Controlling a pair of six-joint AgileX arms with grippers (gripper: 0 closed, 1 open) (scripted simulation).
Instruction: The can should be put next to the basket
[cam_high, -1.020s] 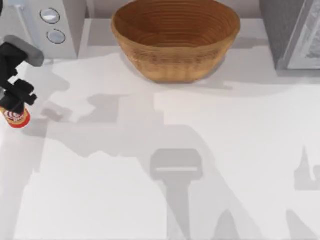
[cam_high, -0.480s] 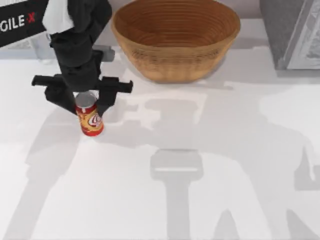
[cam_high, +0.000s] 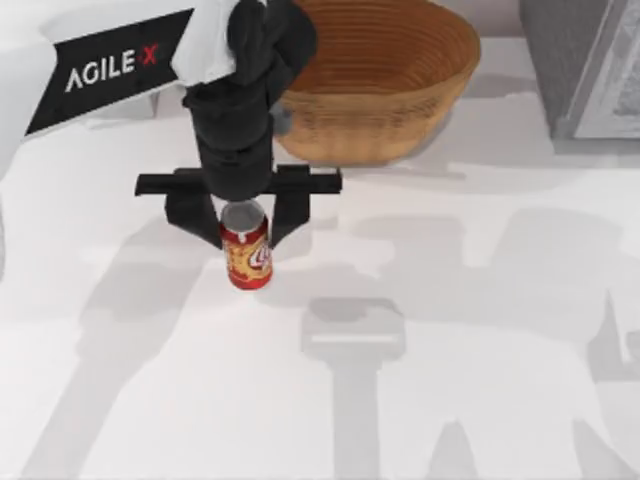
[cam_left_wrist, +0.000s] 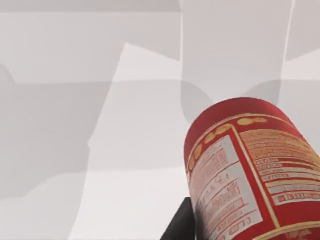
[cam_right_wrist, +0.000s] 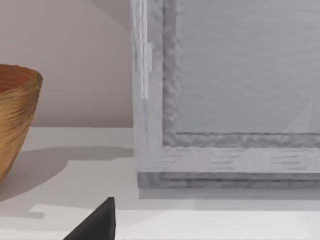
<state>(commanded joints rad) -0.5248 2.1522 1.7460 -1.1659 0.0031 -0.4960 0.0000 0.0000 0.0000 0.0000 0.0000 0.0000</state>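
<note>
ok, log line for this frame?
left gripper: shut on can | can: front-left of basket, apart | right arm: parked

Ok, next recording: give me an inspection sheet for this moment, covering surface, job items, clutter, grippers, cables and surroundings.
Surface: white table, crossed by grey shadows.
Job items: can upright, in front of and slightly left of the basket at the table's back, apart from it.
Clutter: nothing seen.
Grippers: left gripper over the can, fingers on either side of its top, shut on it. Right gripper: a dark tip in the right wrist view; state unclear.
Cables: nothing seen.
Surroundings: grey boxy unit at the back right; plain wall behind.
</note>
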